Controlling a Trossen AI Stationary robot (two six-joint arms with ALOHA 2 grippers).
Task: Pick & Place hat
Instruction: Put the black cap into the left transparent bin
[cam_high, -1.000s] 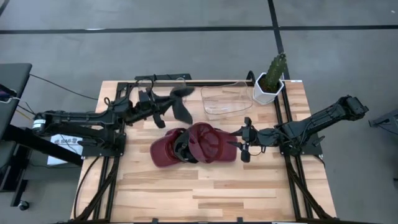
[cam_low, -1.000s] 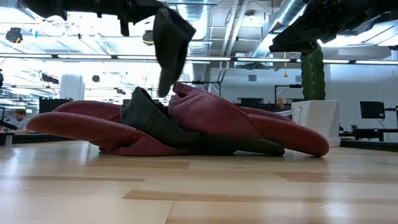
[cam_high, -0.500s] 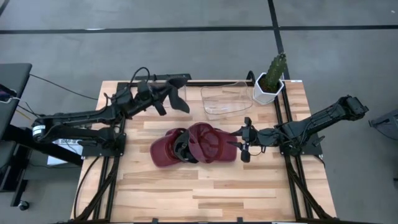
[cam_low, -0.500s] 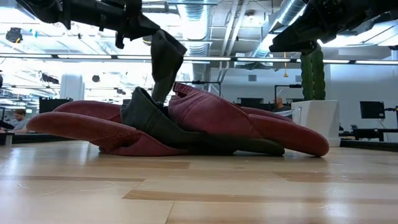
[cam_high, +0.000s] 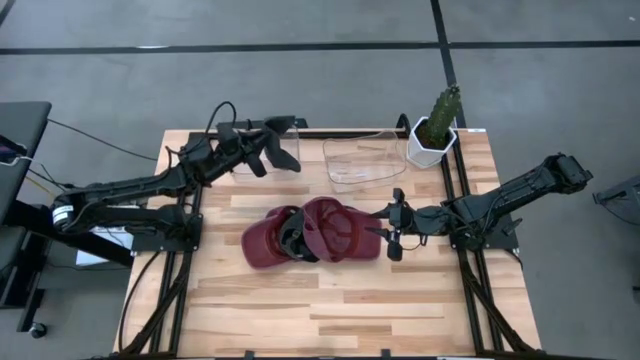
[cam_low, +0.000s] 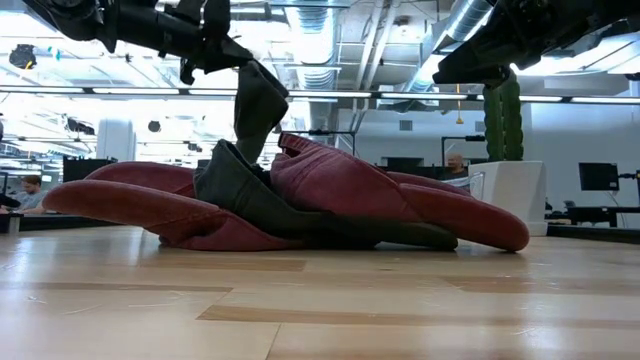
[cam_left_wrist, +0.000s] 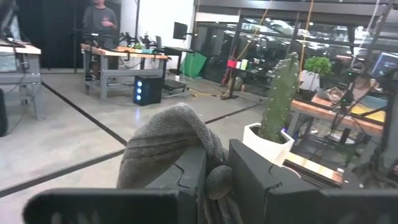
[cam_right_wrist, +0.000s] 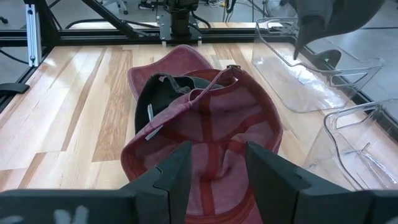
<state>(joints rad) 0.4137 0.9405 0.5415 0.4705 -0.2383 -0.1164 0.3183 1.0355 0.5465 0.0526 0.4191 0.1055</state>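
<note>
Left gripper: raised above the table's far left part, clamped on a grey knit hat that hangs limp from the fingers (knit fabric bunched between them in the left wrist view). Just beside it, a clear plastic bin by the far edge; a second clear bin toward the middle, then a potted cactus at the far right corner.

Right gripper: raised above the table's right centre, fingers parted and empty, facing the maroon caps heaped mid-table with a dark cap tucked among them.

Hazards, as judged: soft knit slipping from a narrow pinch during carriage; the dangling crown catching a bin rim and draping over the wall rather than dropping inside; a late release dragging the hat back out.
</note>
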